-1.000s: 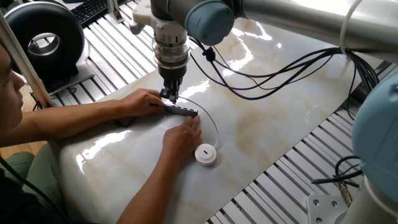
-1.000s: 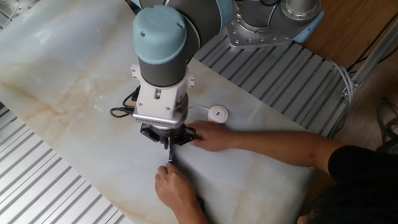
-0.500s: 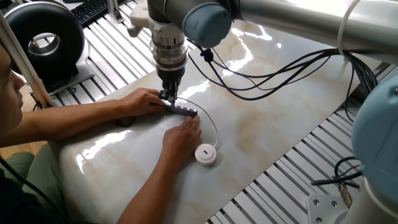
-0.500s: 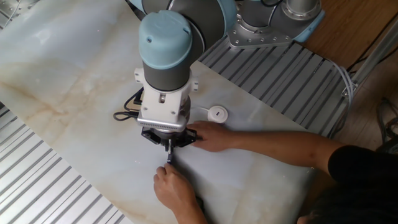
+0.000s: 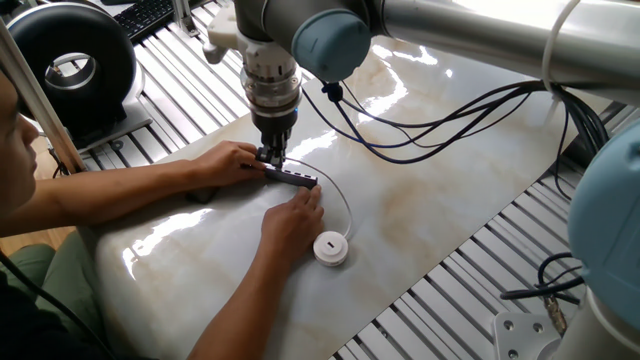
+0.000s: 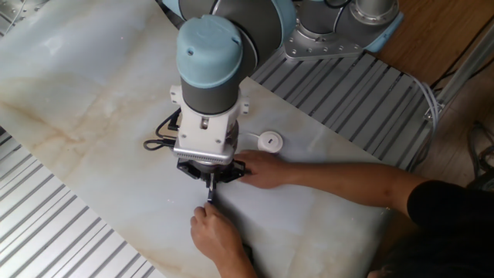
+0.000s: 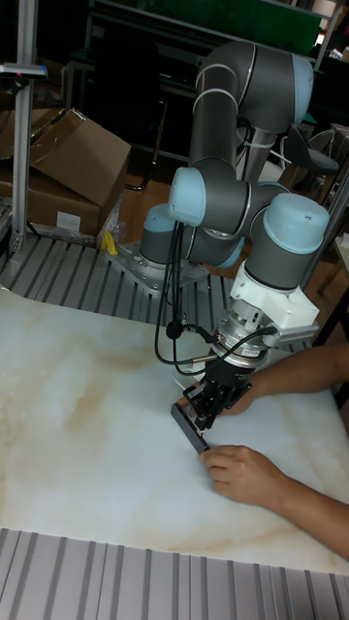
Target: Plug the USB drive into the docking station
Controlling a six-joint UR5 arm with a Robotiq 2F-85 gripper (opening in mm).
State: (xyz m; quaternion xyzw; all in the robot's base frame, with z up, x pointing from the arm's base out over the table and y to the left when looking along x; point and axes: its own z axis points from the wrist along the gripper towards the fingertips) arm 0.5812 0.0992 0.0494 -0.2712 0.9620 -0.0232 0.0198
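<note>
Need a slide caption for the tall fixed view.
UR5 two-finger gripper lowered at one end of the slim dark bar-shaped hub, which a person's two hands steady on the marble-patterned table.

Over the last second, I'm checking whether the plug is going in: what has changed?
The arm's blue-capped wrist joint shifted slightly sideways above the slim dark bar-shaped docking station; the gripper remains low at the bar's end. No grasp or release is visible. The person's two hands and the small white round USB drive puck stayed put.
</note>
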